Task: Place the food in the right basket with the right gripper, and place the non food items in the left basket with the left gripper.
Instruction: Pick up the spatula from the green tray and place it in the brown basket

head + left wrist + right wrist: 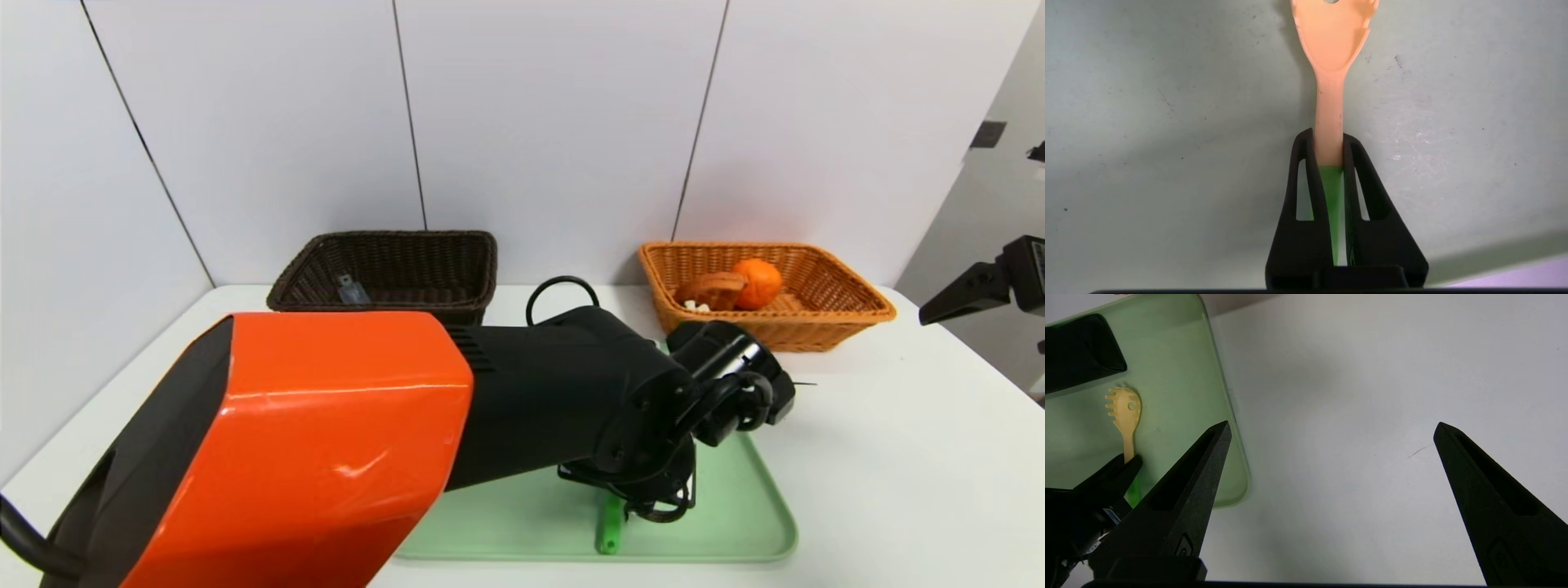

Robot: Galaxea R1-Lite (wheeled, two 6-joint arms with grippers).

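1. Left gripper (1329, 136): over the green tray (710, 514), fingers clenched on the pasta fork (1329, 98) where the yellow shaft meets the green handle.
2. Fork: lies along the tray, one finger on each side of it. Slotted head points toward the black pouch (1081, 353).
3. Pouch: on the tray too, near the fork head, apart from it.
4. Right gripper (1331, 424): idle above the white worktop (1331, 498), off to the right of the tray. Fingers spread wide, holding nothing.
5. Orange-tan basket (824, 331): on the worktop, behind the tray, right side. Orange fruit (758, 283) and brown tart slice (709, 290) inside, side by side.
6. Dark brown basket (482, 282): back left of the worktop. Small clear-grey item (352, 290) inside, near its left wall; can't tell what it is.
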